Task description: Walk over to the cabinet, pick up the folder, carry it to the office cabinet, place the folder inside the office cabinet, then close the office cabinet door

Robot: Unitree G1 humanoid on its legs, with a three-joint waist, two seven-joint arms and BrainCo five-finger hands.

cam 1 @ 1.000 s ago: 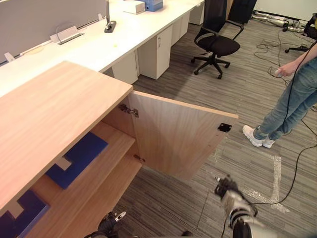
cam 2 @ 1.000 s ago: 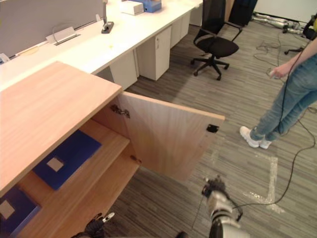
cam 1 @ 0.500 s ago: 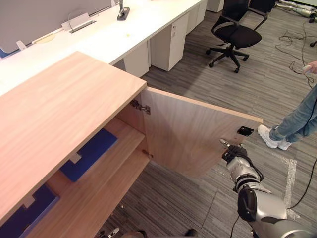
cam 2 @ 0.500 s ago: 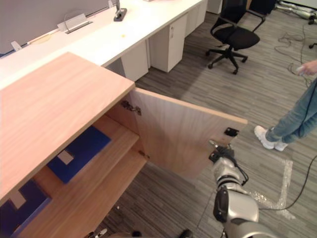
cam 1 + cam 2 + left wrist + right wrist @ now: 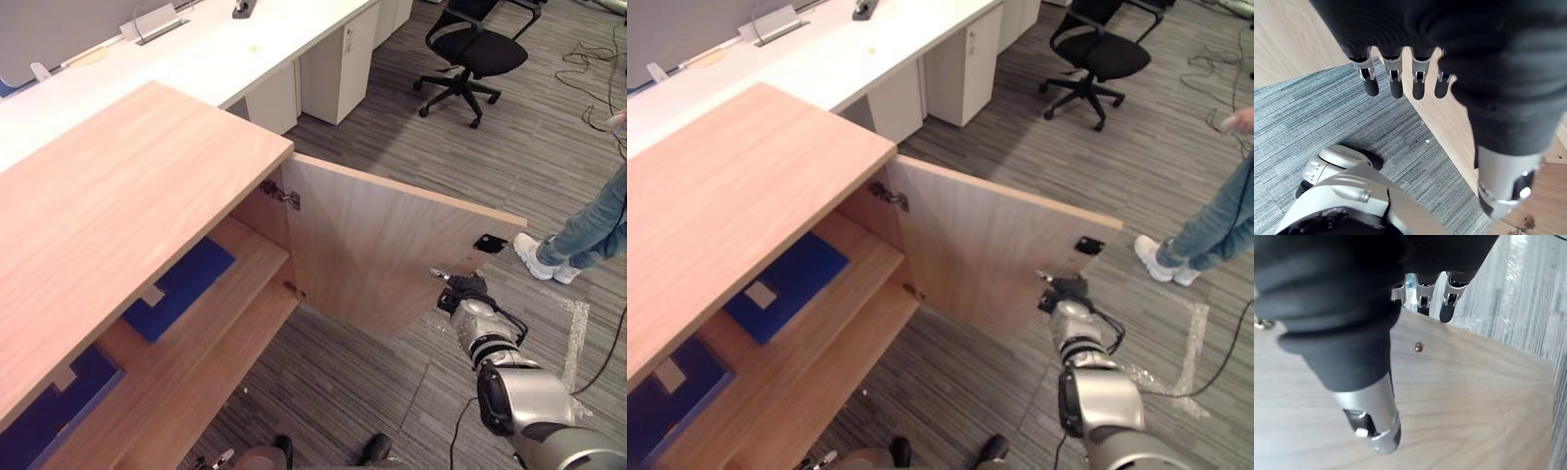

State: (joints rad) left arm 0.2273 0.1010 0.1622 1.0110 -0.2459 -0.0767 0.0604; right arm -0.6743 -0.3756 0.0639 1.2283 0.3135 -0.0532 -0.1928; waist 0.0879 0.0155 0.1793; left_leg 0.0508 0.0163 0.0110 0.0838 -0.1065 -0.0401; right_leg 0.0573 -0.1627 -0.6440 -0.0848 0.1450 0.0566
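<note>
One risk we see: right hand (image 5: 462, 291), fingers straight at door (image 5: 382, 250) edge, may slip off; left hand (image 5: 1418, 78) hangs relaxed, empty.

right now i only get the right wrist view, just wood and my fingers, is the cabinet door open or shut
Observer: Open. The door stands swung well out from the office cabinet, with the right hand at its free edge.
Operator: any folder inside already
Observer: Yes, a blue folder lies flat on a shelf inside, with a second blue folder further along.
Operator: left hand holding anything
Observer: No, the left hand hangs empty, fingers straight, over the carpet beside the cabinet.
</note>
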